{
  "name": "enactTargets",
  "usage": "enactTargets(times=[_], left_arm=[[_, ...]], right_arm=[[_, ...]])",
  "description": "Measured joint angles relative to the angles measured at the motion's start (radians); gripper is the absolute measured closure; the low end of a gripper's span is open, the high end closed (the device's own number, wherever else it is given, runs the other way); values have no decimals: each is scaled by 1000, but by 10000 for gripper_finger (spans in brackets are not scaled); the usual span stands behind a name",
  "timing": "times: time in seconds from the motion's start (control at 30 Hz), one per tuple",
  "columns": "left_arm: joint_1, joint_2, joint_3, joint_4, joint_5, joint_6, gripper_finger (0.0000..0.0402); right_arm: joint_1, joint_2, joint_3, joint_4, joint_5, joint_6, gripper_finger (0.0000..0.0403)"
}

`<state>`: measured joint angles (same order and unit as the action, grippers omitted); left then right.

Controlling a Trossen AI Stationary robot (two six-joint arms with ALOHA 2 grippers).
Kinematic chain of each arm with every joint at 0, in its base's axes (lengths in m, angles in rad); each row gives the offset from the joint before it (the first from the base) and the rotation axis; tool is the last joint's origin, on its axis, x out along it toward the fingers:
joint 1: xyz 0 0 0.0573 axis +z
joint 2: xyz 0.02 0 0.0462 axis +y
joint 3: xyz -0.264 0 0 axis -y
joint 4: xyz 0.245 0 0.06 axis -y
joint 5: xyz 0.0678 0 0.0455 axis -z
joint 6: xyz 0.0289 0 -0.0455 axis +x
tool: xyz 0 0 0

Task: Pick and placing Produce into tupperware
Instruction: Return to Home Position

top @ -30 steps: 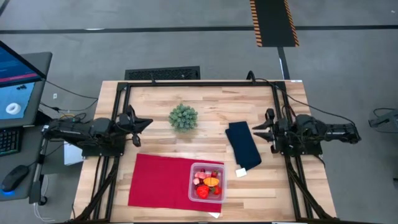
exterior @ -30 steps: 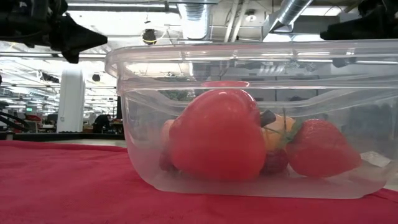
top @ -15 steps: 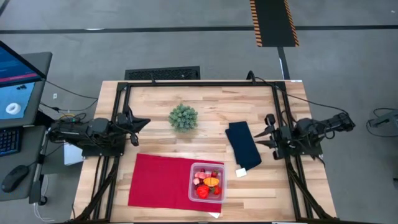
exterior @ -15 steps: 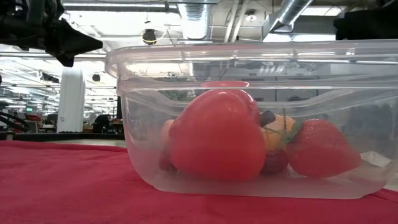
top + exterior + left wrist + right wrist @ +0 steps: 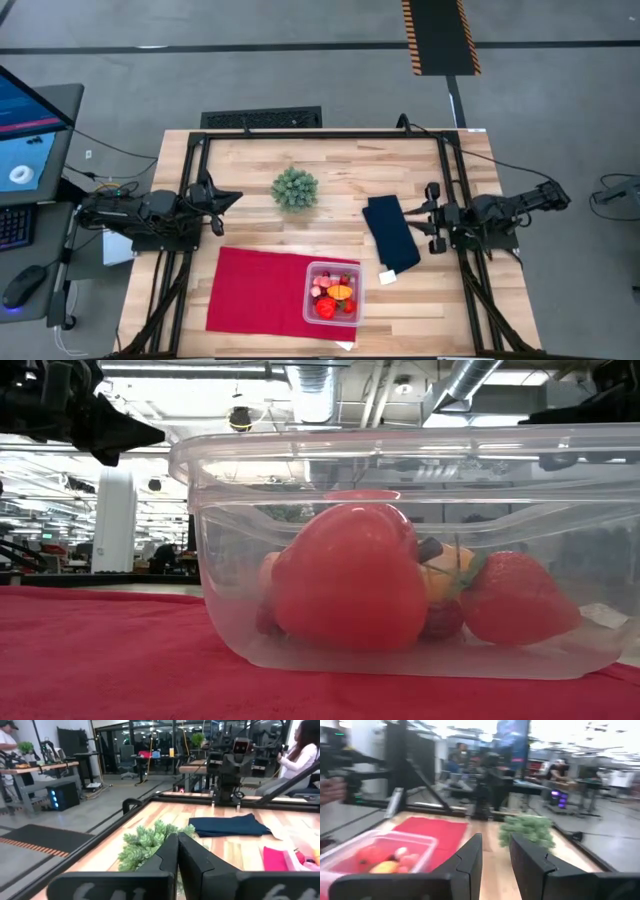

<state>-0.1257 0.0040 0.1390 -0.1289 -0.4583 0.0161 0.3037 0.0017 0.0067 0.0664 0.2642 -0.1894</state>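
Observation:
The tupperware (image 5: 333, 292) stands on the red cloth near the table's near edge, and it fills the low view (image 5: 400, 560). The produce (image 5: 335, 295) lies inside it: a big red piece (image 5: 350, 575), a strawberry (image 5: 515, 600) and an orange oval (image 5: 445, 575) rest on its floor. My left gripper (image 5: 238, 196) hovers shut at the table's left side, pointing at the green ball. My right gripper (image 5: 410, 214) hovers at the right side beside the blue cloth, with its fingers (image 5: 470, 857) a narrow gap apart. Neither gripper holds anything.
A green bushy ball (image 5: 295, 187) sits at the table's far middle. A dark blue folded cloth (image 5: 390, 232) lies right of centre, with a small white tag by its near end. The red cloth (image 5: 255, 290) covers the near-left middle. A black frame rims the table.
The right arm has moved only a little, and its gripper has turned about its own axis while staying beside the blue cloth. The left gripper has drawn back slightly toward the left edge. The tupperware and the produce have kept still.

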Motion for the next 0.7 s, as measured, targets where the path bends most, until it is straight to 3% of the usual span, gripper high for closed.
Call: enactTargets(times=[0.37,0.7], left_arm=[[0,2,0,-65,-1,27,401],[0,2,0,-205,-1,-132,401]], right_arm=[[-75,4,0,-6,50,5,283],[-77,4,-1,-6,48,5,283]])
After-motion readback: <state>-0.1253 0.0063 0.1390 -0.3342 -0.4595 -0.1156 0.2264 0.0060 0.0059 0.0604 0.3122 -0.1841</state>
